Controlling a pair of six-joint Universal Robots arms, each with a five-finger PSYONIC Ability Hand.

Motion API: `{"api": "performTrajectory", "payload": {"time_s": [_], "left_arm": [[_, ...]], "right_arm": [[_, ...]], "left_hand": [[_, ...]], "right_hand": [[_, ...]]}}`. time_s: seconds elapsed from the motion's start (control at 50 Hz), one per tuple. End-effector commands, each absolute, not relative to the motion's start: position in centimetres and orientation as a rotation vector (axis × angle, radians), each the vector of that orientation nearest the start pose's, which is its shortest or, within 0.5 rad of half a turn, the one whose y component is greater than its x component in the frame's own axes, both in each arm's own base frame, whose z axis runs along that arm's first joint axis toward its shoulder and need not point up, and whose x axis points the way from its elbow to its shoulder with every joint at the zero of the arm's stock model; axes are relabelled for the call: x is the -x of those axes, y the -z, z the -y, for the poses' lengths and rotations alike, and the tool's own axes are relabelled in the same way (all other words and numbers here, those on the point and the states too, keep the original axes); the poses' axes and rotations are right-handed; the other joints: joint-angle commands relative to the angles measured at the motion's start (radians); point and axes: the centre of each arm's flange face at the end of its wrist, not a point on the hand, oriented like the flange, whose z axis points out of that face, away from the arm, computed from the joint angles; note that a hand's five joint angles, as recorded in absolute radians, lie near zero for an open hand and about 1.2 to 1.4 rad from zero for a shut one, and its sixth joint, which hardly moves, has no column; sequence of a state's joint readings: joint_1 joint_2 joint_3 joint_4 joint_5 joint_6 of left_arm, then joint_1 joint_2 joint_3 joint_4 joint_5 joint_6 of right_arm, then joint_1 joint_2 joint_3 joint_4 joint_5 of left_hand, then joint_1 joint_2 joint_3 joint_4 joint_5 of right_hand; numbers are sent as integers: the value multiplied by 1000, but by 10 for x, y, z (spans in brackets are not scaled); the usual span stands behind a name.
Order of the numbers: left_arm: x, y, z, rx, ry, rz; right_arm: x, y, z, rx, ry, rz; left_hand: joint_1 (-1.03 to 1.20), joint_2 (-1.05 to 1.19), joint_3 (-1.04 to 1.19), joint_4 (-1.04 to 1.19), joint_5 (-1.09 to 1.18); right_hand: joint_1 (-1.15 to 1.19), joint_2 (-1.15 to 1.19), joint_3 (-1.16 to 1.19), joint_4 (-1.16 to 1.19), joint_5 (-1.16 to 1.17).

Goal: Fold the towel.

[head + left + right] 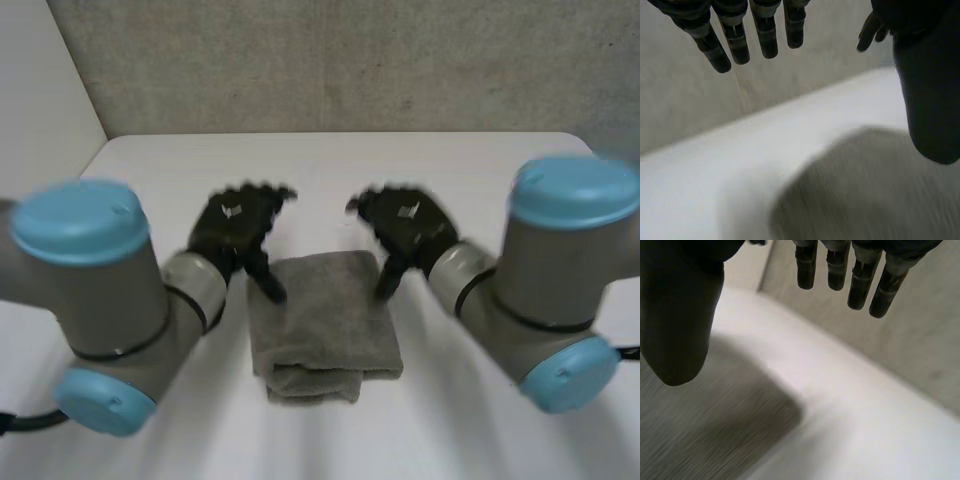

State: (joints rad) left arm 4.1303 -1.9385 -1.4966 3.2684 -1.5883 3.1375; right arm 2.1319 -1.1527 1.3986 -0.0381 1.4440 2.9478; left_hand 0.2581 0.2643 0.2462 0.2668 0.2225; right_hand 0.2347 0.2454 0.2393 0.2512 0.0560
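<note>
The grey towel [325,325] lies in the middle of the white bench [330,170], already doubled into a small thick rectangle, with a rolled, slightly uneven fold along its 6 o'clock edge. The left hand [232,228] hovers at the towel's 11 o'clock corner and the right hand [408,225] at its 1 o'clock corner. Both are open, with fingers straight and thumbs hanging down over the cloth, holding nothing. I cannot tell whether either thumb touches the towel. To my eye the folding looks mostly done. What may be left is one more fold or a tidy of that lumpy near edge.
</note>
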Motion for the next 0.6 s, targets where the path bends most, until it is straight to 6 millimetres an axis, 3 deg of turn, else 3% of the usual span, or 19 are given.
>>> {"api": "performTrajectory", "payload": {"time_s": [0.02, 0.1, 0.18, 0.6], "left_arm": [[302, -285, 236, -632, 2351, -2536], [291, -316, 236, -477, 2345, -2526], [283, -324, 238, -443, 2303, -2532], [272, -331, 238, -398, 2276, -2537]], "right_arm": [[-293, -297, 251, 648, 2000, -1927], [-270, -321, 257, 518, 2122, -1936], [-263, -327, 259, 485, 2154, -1942], [-257, -328, 264, 470, 2157, -1968]], "left_hand": [[-77, -83, -65, -86, -216], [-77, -83, -65, -86, -216], [-77, -83, -65, -86, -216], [-77, -83, -65, -86, -216]], "right_hand": [[-60, -71, -65, -77, -56], [-60, -71, -65, -77, -56], [-60, -71, -65, -77, -56], [-60, -71, -65, -77, -56]]}}
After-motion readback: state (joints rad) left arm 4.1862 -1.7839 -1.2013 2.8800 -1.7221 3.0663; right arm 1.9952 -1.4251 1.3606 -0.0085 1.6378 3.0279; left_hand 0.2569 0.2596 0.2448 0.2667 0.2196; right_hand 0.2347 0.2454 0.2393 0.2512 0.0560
